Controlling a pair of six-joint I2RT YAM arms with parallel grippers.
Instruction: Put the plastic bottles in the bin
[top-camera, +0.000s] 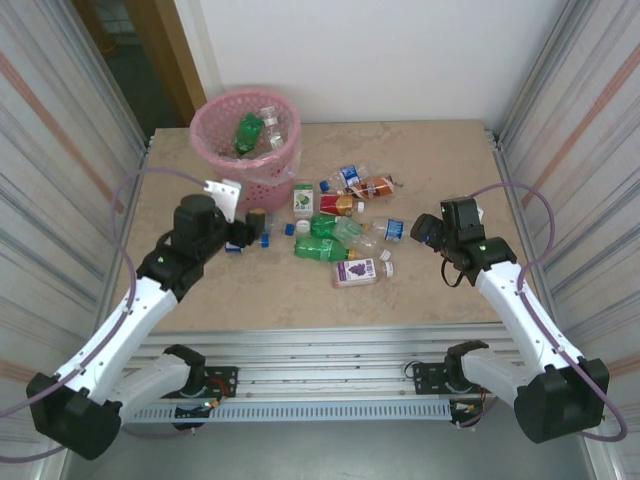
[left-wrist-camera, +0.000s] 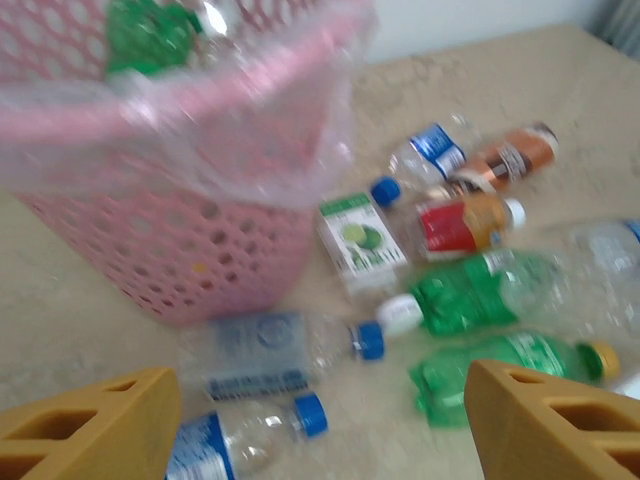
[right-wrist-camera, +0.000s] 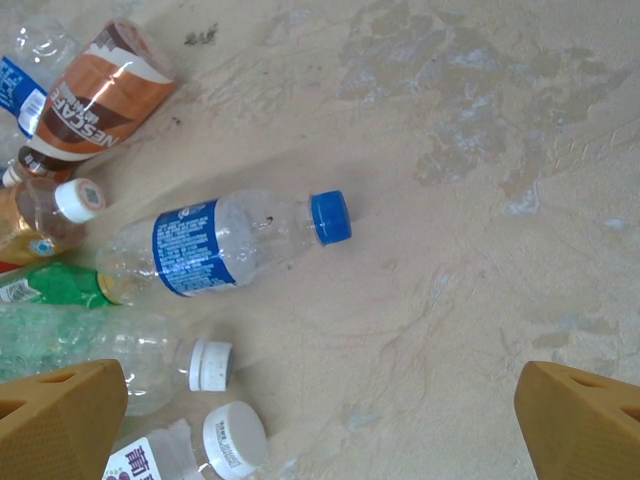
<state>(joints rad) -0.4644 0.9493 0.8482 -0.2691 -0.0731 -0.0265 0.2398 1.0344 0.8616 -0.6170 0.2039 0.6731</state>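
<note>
The left pincer (left-wrist-camera: 320, 400) and right pincer (right-wrist-camera: 320, 400) gape empty; the blurred bin (left-wrist-camera: 200, 250) half hides its bottles (left-wrist-camera: 150, 35).

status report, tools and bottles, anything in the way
Left tool open, empty, beside bin. Right tool open, empty, right of the pile. Two bottles visible in bin, the rest on table. Nothing blocking the bin.

Top cam: high, behind the arm bases, looking down over the whole counter (top-camera: 285, 298). Left wrist cam: low and close, facing forward past the left claw (left-wrist-camera: 320, 410) at the bin (left-wrist-camera: 200, 250) just ahead. Right wrist cam: near, tilted steeply down beyond the right claw (right-wrist-camera: 320, 415). All three share the brown bottle (top-camera: 376, 185) (left-wrist-camera: 515, 155) (right-wrist-camera: 100, 85), ahead-right of the left claw.
</note>
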